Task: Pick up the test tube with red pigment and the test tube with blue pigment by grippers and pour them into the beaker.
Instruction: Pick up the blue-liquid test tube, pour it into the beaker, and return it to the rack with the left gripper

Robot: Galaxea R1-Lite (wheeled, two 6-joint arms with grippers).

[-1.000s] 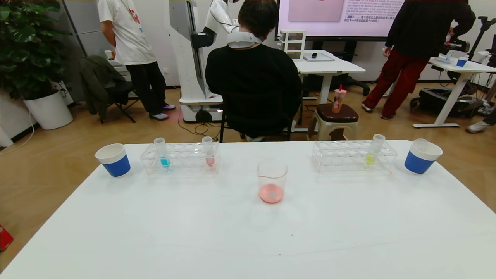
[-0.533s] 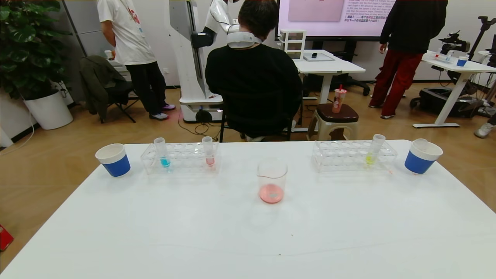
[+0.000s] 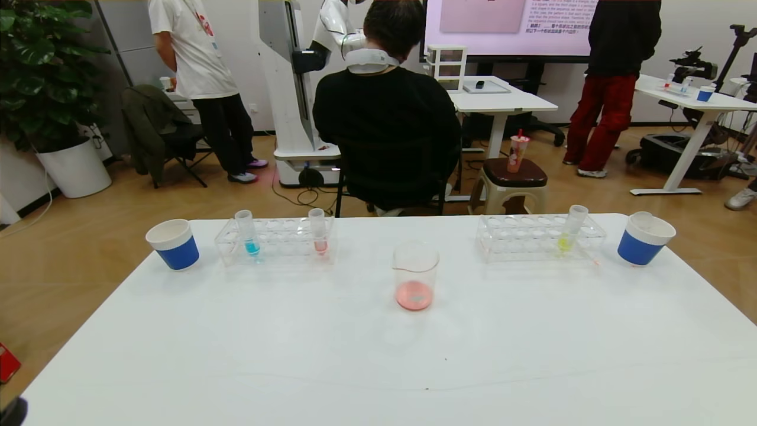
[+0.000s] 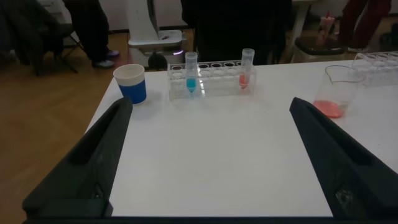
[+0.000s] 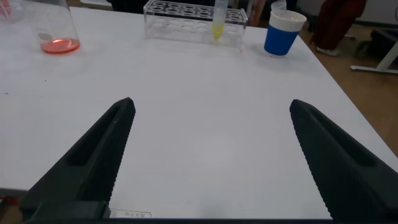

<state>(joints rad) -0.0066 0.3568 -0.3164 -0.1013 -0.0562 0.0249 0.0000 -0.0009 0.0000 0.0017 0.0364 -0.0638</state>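
The blue-pigment test tube (image 3: 249,234) stands upright at the left end of the left clear rack (image 3: 284,251); it also shows in the left wrist view (image 4: 191,72). A tube with pinkish-red liquid (image 3: 319,233) stands at that rack's right end. It looks orange-red in the left wrist view. The beaker (image 3: 416,275) stands mid-table with red liquid in its bottom. My left gripper (image 4: 210,107) is open and empty, raised over the table's near left, well short of the rack; a dark bit of it shows in the head view (image 3: 12,411). My right gripper (image 5: 210,104) is open and empty over the near right.
A second clear rack (image 3: 520,239) at the far right holds a yellow-green tube (image 3: 569,232). Blue-and-white paper cups stand at the far left (image 3: 173,244) and far right (image 3: 644,238); something clear sticks up from the right one. People, chairs and tables are beyond the far edge.
A dark bit of my left gripper has come into the bottom left corner of the head view. A person at the back right has shifted stance. Tubes, racks and beaker have not moved.
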